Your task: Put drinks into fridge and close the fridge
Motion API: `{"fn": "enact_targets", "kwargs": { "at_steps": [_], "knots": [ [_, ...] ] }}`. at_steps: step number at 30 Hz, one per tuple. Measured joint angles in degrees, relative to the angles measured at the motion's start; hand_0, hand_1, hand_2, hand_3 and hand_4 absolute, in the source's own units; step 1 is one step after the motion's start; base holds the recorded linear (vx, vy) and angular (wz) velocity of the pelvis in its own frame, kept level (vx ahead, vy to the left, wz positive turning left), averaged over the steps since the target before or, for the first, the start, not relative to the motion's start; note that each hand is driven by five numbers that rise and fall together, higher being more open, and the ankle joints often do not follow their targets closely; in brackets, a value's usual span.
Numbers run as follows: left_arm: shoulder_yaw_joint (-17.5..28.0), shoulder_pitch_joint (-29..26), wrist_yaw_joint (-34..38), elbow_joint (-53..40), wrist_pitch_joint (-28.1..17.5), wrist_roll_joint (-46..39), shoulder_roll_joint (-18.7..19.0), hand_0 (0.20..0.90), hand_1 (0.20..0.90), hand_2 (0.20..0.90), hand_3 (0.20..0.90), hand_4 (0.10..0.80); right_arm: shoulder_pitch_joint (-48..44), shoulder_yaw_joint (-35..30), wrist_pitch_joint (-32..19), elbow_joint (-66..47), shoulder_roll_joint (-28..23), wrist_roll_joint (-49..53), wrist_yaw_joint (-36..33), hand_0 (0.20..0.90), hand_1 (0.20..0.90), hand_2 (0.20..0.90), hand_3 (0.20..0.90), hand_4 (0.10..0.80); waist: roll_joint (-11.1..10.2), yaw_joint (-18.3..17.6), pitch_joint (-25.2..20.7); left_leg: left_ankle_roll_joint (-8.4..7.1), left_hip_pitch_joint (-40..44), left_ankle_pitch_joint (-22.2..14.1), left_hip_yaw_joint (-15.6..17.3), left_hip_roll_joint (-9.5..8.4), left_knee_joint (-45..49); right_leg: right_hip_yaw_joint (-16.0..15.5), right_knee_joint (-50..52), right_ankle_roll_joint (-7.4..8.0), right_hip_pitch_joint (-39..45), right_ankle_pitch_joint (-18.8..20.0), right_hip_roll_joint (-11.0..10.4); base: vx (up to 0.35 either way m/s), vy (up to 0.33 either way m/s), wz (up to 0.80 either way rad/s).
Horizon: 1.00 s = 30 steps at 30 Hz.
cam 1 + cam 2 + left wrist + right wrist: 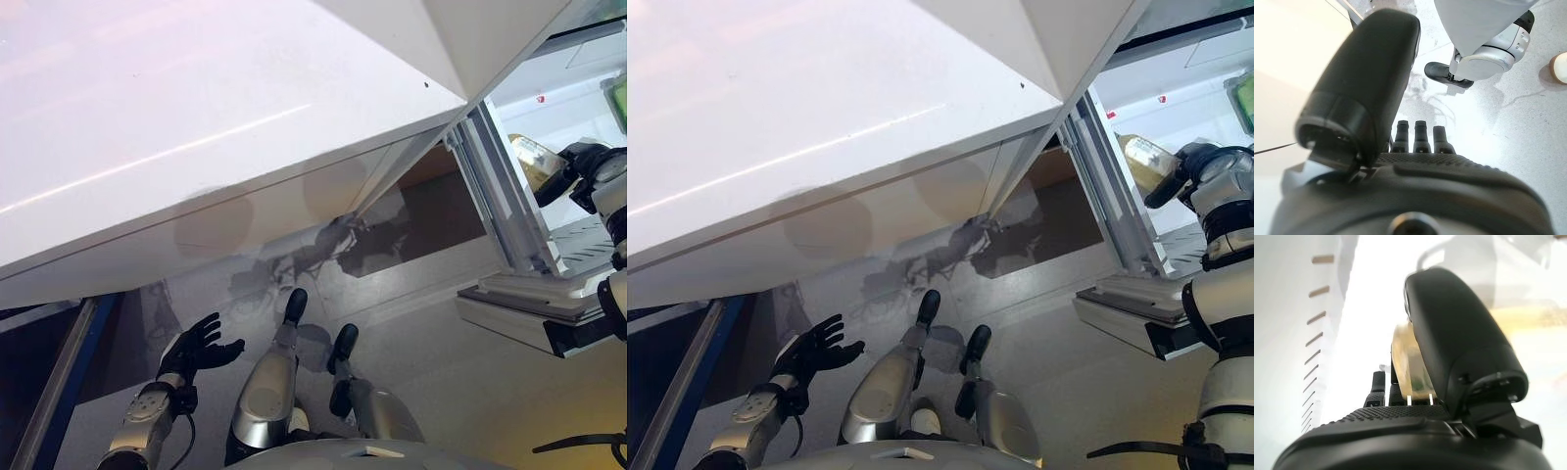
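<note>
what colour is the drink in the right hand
Yellowish amber, in a clear bottle; the right eye view shows it best, in the right hand.

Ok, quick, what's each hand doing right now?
Left hand: open, empty, low by the floor.
Right hand: opening around a drink bottle, inside the fridge.

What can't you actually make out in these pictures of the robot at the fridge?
- Bottle: the right hand covers its lower part in the eye views; in the right wrist view the thumb hides most of it. Its cap cannot be seen.
- Fridge interior: cut off by the eye views' right edge, so any drinks already inside cannot be told.
- White surface: its far end runs past the top and left edges.
- Left hand: open and empty.
</note>
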Motion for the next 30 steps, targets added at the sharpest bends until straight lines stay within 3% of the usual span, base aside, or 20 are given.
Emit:
{"fn": "enact_targets", "kwargs": {
  "at_steps": [4, 8, 12, 20, 26, 30],
  "knots": [
    [-0.01, 0.01, 0.15, -0.5, 0.47, 0.0, 0.01, 0.9, 0.9, 0.9, 0.9, 0.8, 0.0, -0.2, -0.25, 0.02, 0.01, 0.02, -0.52, 0.9, 0.9, 0.9, 0.9, 0.8, 0.04, -0.01, 0.02, 0.01, 0.03, 0.01, 0.12, -0.07, 0.0, 0.04, 0.0, -0.01, -0.02, 0.0, -0.08, 0.01, 0.002, 0.0],
    [0.05, -0.63, 1.05, -3.64, 4.24, 0.03, 0.26, 0.9, 0.9, 0.9, 0.9, 0.8, -0.01, -0.72, -0.02, 0.03, 0.03, -0.01, -1.02, 0.9, 0.9, 0.9, 0.9, 0.8, 0.07, 0.09, 0.04, 0.03, 0.28, 0.02, 0.21, -0.11, 0.01, 0.08, 0.01, -0.02, 0.26, 0.01, -0.14, 0.04, -0.01, 0.0],
    [0.24, -4.99, -0.09, -0.84, 7.57, 0.25, 0.4, 0.9, 0.9, 0.9, 0.9, 0.8, -0.82, -1.15, -1.5, 0.36, 0.01, 0.07, -0.23, 0.9, 0.9, 0.9, 0.9, 0.8, 0.08, -0.07, 0.04, 0.03, 1.59, 0.03, 0.47, -0.06, 0.01, 0.37, 0.01, -0.02, 1.4, 0.02, -0.17, 0.005, 0.041, -0.02],
    [0.37, -7.55, -1.82, 3.88, 7.83, 0.57, 0.59, 0.9, 0.9, 0.9, 0.9, 0.8, -2.85, -1.17, -6.4, -4.33, -1.16, 5.8, -0.3, 0.9, 0.9, 0.9, 0.9, 0.8, 0.06, -2.97, 0.0, 0.05, 5.1, 0.01, 2.21, 0.1, 0.0, 2.25, 0.0, -0.22, 4.13, 0.41, -0.25, 0.025, 0.045, -0.12],
    [1.72, -7.57, -1.79, 7.25, 9.09, 0.73, 0.35, 0.9, 0.9, 0.9, 0.9, 0.8, -2.27, -4.49, -6.84, -20.96, -6.28, 14.45, -9.81, 0.9, 0.9, 0.9, 0.9, 0.8, 0.13, -6.96, -0.08, 0.1, 7.1, 0.02, 4.61, 0.29, -0.01, 4.86, 0.0, -0.1, 5.16, 1.5, -0.3, 0.035, 0.051, -0.23],
    [2.09, -7.51, -2.11, 8.35, 9.08, 0.83, -0.44, 0.9, 0.9, 0.9, 0.9, 0.8, 5.62, -17.0, -9.62, -30.6, -9.54, 15.38, -19.3, 0.9, 0.9, 0.9, 0.9, 0.8, 0.32, -9.16, -1.32, 0.63, 8.61, -0.35, 5.92, 0.23, -0.02, 6.11, -0.01, -0.07, 6.2, 1.61, -0.47, 0.028, 0.054, -0.13]
  ]
}}
